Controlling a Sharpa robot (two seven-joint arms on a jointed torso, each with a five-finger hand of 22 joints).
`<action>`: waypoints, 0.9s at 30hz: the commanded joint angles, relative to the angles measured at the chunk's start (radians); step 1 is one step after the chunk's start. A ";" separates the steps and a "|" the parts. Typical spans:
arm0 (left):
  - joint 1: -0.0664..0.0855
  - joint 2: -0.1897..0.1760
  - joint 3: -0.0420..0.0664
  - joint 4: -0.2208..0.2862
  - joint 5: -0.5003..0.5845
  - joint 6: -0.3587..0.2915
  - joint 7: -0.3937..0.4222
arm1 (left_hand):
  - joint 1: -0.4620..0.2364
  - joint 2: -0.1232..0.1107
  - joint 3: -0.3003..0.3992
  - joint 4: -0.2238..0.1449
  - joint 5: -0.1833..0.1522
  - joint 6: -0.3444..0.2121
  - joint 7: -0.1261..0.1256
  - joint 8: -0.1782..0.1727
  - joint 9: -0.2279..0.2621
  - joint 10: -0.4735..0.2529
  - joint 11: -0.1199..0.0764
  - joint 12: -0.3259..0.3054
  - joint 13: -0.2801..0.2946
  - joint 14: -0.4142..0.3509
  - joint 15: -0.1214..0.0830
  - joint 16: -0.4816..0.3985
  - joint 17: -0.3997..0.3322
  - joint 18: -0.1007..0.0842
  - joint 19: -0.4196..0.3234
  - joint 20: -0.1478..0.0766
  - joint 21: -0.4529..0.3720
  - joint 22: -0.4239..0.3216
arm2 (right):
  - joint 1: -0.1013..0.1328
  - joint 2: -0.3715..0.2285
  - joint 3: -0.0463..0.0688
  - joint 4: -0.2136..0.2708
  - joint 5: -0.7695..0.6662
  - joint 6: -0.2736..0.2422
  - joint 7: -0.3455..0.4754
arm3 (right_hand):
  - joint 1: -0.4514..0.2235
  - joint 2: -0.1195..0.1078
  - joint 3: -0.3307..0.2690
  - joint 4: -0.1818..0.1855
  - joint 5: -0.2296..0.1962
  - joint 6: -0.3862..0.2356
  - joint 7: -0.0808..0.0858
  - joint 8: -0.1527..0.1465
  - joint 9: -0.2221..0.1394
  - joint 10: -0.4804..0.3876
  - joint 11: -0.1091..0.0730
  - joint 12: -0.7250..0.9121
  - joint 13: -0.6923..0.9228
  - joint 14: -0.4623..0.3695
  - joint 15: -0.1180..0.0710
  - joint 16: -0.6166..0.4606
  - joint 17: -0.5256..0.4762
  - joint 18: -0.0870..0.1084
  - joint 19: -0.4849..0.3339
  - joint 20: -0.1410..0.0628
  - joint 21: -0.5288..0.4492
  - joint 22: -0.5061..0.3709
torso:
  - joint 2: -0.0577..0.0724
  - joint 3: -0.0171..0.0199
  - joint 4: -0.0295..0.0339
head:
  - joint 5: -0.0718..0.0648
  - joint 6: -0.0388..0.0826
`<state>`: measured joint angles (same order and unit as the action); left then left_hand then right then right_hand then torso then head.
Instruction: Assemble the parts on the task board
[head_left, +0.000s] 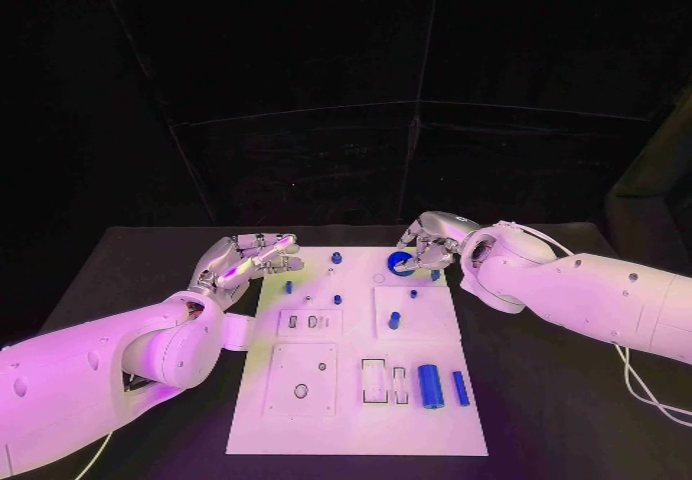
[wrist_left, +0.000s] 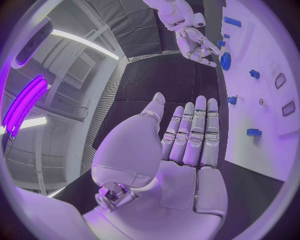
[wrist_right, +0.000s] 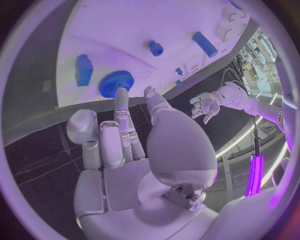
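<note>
You're looking at two bulky white arms with smooth rounded shells and small dark screw holes. The left hand (head_left: 245, 258) and right hand (head_left: 428, 240) are silver, their segmented fingers (wrist_left: 194, 132) stacked with metal links. Behind the right fingers, thin pale cables (head_left: 642, 385) trail off the forearm.

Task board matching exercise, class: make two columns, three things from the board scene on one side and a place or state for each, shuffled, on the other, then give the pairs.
Things:
1. blue gear
2. large blue cylinder
3. left robot hand

Places or states:
A. lying near the task board's near right corner
B. open, holding nothing, by the board's far left corner
C. on the board's far edge, by the right robot hand

Pairs: 1-C, 2-A, 3-B
</note>
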<state>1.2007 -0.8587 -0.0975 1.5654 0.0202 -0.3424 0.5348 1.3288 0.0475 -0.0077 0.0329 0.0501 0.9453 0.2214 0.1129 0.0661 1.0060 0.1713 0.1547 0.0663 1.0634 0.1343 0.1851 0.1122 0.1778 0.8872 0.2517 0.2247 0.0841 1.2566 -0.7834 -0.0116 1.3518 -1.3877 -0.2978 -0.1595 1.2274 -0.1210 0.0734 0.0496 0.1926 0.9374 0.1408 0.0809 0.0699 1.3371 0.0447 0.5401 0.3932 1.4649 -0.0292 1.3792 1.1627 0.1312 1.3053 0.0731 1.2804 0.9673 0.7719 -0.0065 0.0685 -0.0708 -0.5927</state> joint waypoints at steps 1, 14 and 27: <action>0.001 0.003 0.001 -0.002 -0.005 0.018 0.003 | -0.003 0.006 0.001 -0.007 -0.001 0.004 0.000 -0.006 0.000 0.007 0.001 -0.005 0.000 0.008 0.000 -0.004 0.001 0.007 0.006 -0.002 -0.007 -0.001 | 0.003 -0.006 0.001 -0.001 0.071 0.057 -0.038 | 0.059 0.001 -0.053 0.052 0.004 -0.016 0.003 -0.003 0.000 -0.030 0.006 0.269 0.295 0.052 0.003 0.039 0.062 -0.022 0.015 0.004 0.020 0.034 | 0.001 0.0001 -0.0006 | -0.004 0.000; 0.000 0.009 0.000 -0.008 -0.005 0.022 0.000 | -0.003 0.006 0.001 -0.009 -0.001 0.006 -0.001 -0.006 0.000 0.009 0.000 -0.005 0.000 0.008 -0.001 -0.005 0.002 0.007 0.007 -0.003 -0.007 -0.002 | 0.003 0.023 0.000 -0.043 0.068 0.104 -0.069 | 0.118 0.010 -0.079 0.110 0.010 -0.033 0.014 -0.002 -0.001 0.017 0.019 0.612 0.687 0.069 0.015 0.108 0.199 -0.035 0.041 0.017 0.063 0.105 | 0.002 0.0001 0.0073 | -0.011 0.001; 0.000 0.012 -0.001 -0.012 -0.005 0.027 -0.004 | -0.003 0.006 0.001 -0.009 -0.001 0.006 -0.001 -0.006 0.000 0.009 0.000 -0.005 0.000 0.008 -0.001 -0.005 0.002 0.007 0.007 -0.003 -0.007 -0.002 | 0.003 0.052 0.001 -0.063 0.022 0.090 -0.087 | 0.136 0.038 -0.079 0.107 0.029 -0.013 0.013 0.017 0.001 0.102 0.019 0.806 0.912 0.074 0.016 0.126 0.235 -0.041 0.057 0.019 0.088 0.146 | 0.002 -0.0004 0.0037 | -0.009 -0.005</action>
<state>1.1995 -0.8482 -0.0990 1.5532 0.0202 -0.3320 0.5295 1.3289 0.0475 -0.0049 0.0302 0.0501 0.9452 0.2214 0.1129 0.0662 1.0059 0.1714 0.1547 0.0663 1.0633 0.1343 0.1851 0.1123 0.1778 0.8872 0.2517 0.2208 0.0834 1.2595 -0.7328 -0.0097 1.2909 -1.3393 -0.2137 -0.2291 1.3611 -0.0892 -0.0076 0.1589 0.2186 0.9146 0.1539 0.0956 0.0708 1.4348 0.0643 1.3377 1.2955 1.4651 -0.0213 1.4986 1.3080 0.1002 1.3548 0.0908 1.3623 1.1113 0.7737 -0.0068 0.0726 -0.0793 -0.5966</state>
